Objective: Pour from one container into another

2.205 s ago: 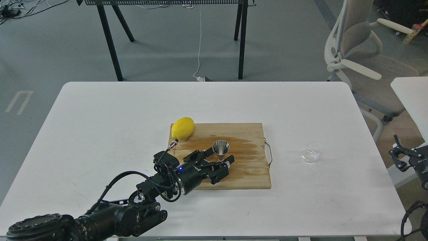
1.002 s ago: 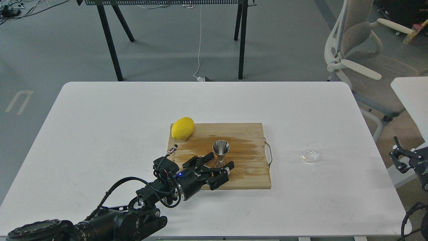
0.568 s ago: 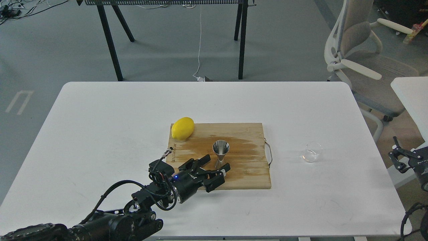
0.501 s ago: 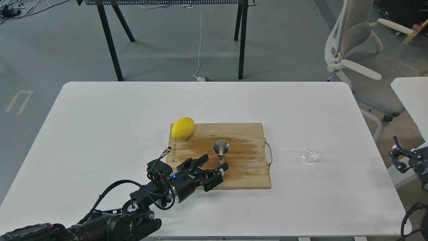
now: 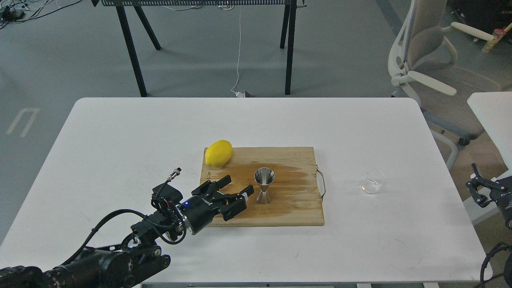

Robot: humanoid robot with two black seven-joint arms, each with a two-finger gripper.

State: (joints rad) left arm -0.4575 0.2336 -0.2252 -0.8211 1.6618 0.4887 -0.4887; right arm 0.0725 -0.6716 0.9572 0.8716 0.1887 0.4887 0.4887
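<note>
My left hand (image 5: 239,184) hangs open, just left of the jigger (image 5: 264,186) at frame centre. The glass cup (image 5: 373,182) stands alone mid-right; my right hand (image 5: 477,186) sits at the right edge, grip unreadable.

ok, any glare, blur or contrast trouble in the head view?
Head view: sharp overall, soft even light, faint shadows. The glass cup barely stands out against the white table. The jigger shows bright reflections. The right gripper is dark at the frame edge.
</note>
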